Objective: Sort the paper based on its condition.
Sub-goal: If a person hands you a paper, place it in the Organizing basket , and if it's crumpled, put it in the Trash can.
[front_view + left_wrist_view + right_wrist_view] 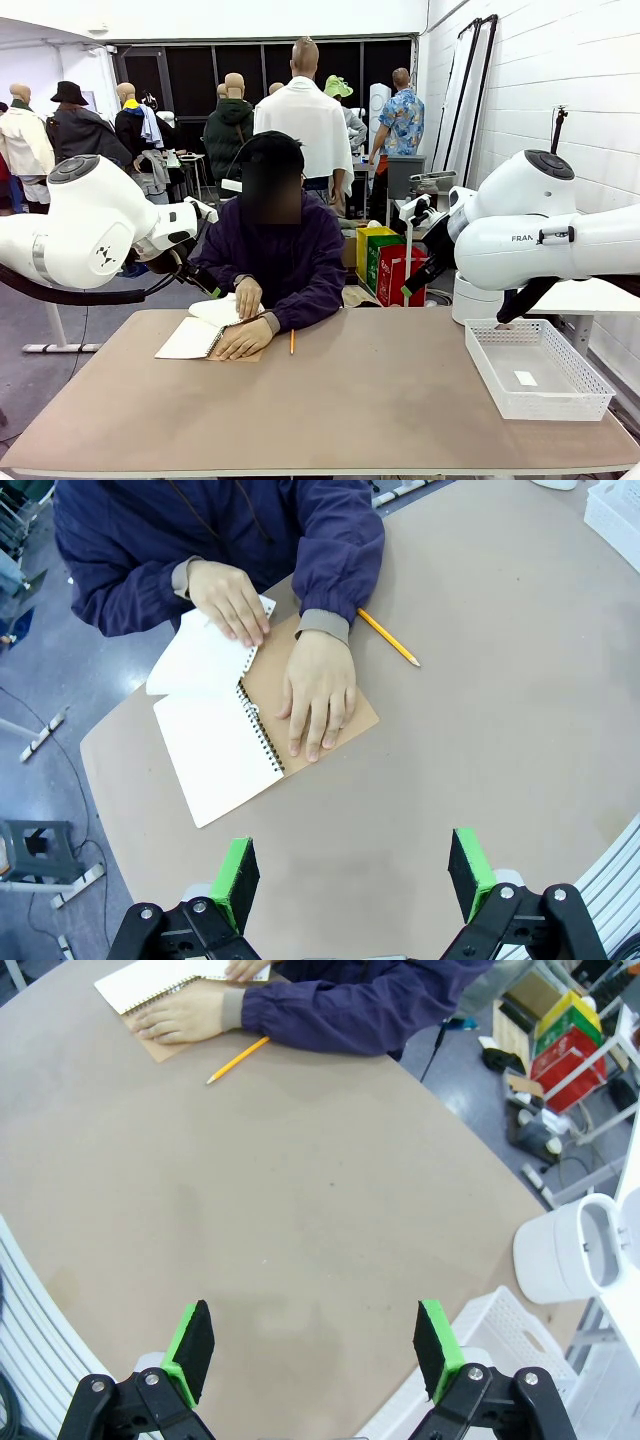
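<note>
The paper I can see is a white page (195,655) raised from an open spiral notebook (220,755), pinned at the spiral by one of the person's hands (230,600). I cannot tell whether it is torn free. The person's other hand (318,690) lies flat on the brown cover. In the front view the page (220,310) and notebook (188,338) lie at the table's far left. My left gripper (350,880) hovers open above the table, nearer than the notebook. My right gripper (315,1345) is open over bare table, holding nothing.
A yellow pencil (292,342) lies right of the notebook. A white mesh basket (555,408) stands at the table's right end with a small white slip (526,378) inside. The person sits at the far edge. A white bin stands beyond the table.
</note>
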Action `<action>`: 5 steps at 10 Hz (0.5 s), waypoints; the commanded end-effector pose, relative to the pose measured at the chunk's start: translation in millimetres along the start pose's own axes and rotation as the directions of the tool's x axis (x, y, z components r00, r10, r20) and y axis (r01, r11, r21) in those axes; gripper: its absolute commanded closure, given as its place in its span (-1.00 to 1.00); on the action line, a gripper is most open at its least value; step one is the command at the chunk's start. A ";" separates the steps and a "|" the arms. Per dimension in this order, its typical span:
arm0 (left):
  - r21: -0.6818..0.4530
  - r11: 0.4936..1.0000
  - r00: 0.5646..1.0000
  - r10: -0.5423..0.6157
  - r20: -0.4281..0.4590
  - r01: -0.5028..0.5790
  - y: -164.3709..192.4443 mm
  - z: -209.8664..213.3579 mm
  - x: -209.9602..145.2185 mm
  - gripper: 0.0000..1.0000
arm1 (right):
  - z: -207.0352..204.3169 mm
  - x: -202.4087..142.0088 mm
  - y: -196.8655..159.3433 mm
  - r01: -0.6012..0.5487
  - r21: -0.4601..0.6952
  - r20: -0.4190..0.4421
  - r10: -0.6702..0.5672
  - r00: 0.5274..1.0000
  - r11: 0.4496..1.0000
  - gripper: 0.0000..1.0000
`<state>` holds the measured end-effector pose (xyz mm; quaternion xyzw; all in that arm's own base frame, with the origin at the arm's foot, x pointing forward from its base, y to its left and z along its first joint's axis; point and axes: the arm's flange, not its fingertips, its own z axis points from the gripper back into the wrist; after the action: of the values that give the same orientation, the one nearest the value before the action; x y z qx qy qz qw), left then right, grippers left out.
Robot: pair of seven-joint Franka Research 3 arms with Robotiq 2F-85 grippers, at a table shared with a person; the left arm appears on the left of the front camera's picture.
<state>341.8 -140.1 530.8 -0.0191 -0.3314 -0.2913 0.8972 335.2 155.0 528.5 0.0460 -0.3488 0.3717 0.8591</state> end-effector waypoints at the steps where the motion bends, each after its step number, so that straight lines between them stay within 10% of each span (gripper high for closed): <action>1: 0.001 1.000 1.000 -0.001 -0.003 0.001 0.7 -1.1 -0.5 -1.00 | -0.5 -0.4 -0.6 0.002 0.002 -0.001 -0.002 1.000 1.000 -1.00; 5: 0.001 1.000 1.000 -0.001 -0.003 0.001 0.7 -1.1 -0.5 -1.00 | -0.5 -0.4 -0.6 0.002 0.002 -0.001 -0.002 1.000 1.000 -1.00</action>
<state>341.8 -140.1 530.8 -0.0191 -0.3314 -0.2913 0.8972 335.2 155.0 528.5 0.0460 -0.3488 0.3718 0.8591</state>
